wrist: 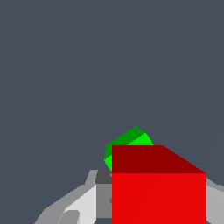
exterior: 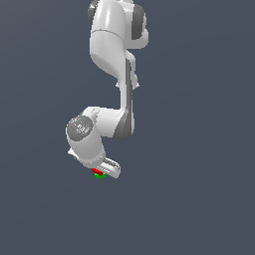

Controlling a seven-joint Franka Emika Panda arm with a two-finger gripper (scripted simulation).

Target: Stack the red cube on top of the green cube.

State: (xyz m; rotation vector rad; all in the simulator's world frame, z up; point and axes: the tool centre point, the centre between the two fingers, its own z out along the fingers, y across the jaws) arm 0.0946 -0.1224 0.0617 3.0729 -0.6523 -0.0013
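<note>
The red cube [wrist: 158, 192] fills the near part of the wrist view, with a grey finger [wrist: 87, 203] pressed against one side and another finger against the opposite side. The green cube [wrist: 129, 141] shows just beyond and below it, partly hidden by the red one. In the exterior view the white gripper [exterior: 101, 171] points down. The red cube [exterior: 95, 171] sits at its tips directly above the green cube [exterior: 99, 176]. I cannot tell whether the two cubes touch. The gripper [wrist: 157, 210] is shut on the red cube.
A plain dark grey floor [exterior: 199, 199] lies all around. The white arm [exterior: 112, 55] rises from the gripper toward the top of the exterior view. Nothing else shows.
</note>
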